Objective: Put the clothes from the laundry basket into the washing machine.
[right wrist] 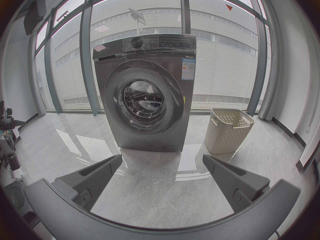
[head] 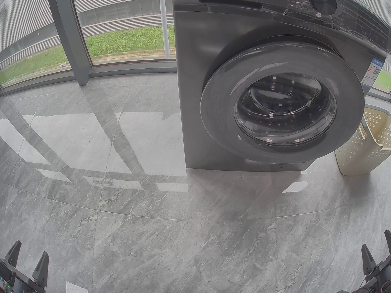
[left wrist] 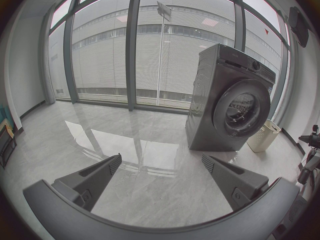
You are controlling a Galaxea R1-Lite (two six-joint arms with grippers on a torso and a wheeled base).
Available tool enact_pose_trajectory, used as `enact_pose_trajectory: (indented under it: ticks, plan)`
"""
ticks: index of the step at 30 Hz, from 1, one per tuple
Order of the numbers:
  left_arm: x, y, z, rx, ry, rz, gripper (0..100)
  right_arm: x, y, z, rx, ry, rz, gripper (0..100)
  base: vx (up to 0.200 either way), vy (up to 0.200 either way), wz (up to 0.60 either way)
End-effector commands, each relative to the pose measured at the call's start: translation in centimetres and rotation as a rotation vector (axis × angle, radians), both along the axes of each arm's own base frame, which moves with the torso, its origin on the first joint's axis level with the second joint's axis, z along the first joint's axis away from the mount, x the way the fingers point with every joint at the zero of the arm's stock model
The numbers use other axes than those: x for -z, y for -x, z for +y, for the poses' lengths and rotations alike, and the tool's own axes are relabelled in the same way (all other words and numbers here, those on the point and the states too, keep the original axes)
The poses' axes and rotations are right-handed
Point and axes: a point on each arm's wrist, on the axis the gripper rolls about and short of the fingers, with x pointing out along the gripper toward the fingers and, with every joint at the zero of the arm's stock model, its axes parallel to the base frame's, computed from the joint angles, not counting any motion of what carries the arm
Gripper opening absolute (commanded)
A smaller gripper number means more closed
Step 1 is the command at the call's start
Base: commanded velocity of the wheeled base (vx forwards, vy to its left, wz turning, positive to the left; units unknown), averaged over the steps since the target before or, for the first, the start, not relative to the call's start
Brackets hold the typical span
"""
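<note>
- The left gripper [head: 30,249] sits at the near left, low over the floor, with its two fingers spread apart and nothing between them; the left wrist view shows the same gap [left wrist: 161,159].
- A glass window wall [head: 122,21] runs along the far left.
- The grey marble floor [head: 142,232] spreads between the grippers and the machine.
- The washing machine [head: 264,102] stands far, right of centre, its round glass door closed against its front.
- The laundry basket [head: 366,151], cream and perforated, stands upright just beside the machine's right side; I cannot tell its contents.
- The right gripper [head: 375,239] sits at the near right, fingers apart and holding nothing [right wrist: 162,158].
</note>
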Motion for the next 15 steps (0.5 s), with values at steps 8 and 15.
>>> enact_pose_trajectory:
  ticks: [8, 15]
  plan:
    - [1.3, 0.8, -0.3, 0.027, -0.09, -0.034, 100, 0.4, 0.0, 0.0, -0.018, 0.005, 0.003, 100, 0.0, 0.0, 0.0]
    - [1.3, 0.8, -0.3, 0.024, -0.084, -0.034, 100, -5.9, 1.2, 0.1, -0.038, -0.053, -0.169, 100, 0.0, -0.029, 0.0]
